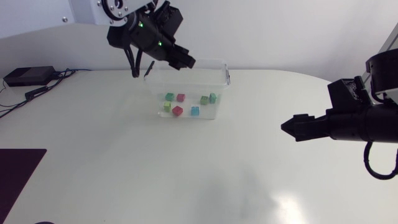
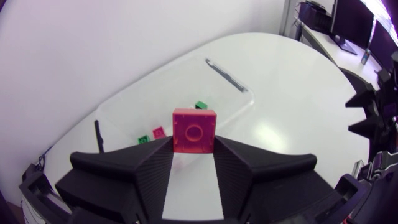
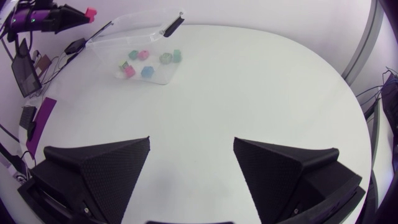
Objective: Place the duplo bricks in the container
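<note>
Left jaws grip a red brick (image 2: 194,129) over the container (image 1: 221,81) by the bench's (image 1: 186,174) far edge, seemingly for dropping; right jaws gape, empty.

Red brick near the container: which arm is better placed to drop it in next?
Left. The left gripper is shut on the red brick and hangs by the rear edge of the container. The right gripper is open, holds nothing, and sits well off to the container's side.

Left gripper (image 2: 194,149) pinches brick (image 2: 194,129); right gripper (image 3: 192,142) spread
</note>
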You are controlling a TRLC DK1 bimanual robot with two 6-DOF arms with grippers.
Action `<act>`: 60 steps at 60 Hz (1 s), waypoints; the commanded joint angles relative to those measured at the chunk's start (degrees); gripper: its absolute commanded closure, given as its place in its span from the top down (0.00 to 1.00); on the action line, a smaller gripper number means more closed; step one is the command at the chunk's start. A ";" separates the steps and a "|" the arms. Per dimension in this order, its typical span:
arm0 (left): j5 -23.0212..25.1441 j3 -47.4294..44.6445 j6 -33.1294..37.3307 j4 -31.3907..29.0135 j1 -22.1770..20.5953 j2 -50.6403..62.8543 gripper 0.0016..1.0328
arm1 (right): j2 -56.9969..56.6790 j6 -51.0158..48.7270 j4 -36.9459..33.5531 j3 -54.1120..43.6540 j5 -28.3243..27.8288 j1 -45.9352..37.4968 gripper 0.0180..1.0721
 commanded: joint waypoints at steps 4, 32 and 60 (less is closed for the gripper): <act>-0.27 6.19 0.05 1.85 3.25 7.16 0.28 | -2.16 -1.31 -1.74 -2.15 1.07 0.70 0.93; -2.47 13.14 0.40 5.72 8.88 19.38 0.78 | -4.88 -2.89 -4.64 -2.50 3.00 0.79 0.93; -5.28 -1.19 -1.71 8.26 9.05 -1.98 0.96 | -8.66 -3.16 -5.26 -1.62 7.13 3.51 0.94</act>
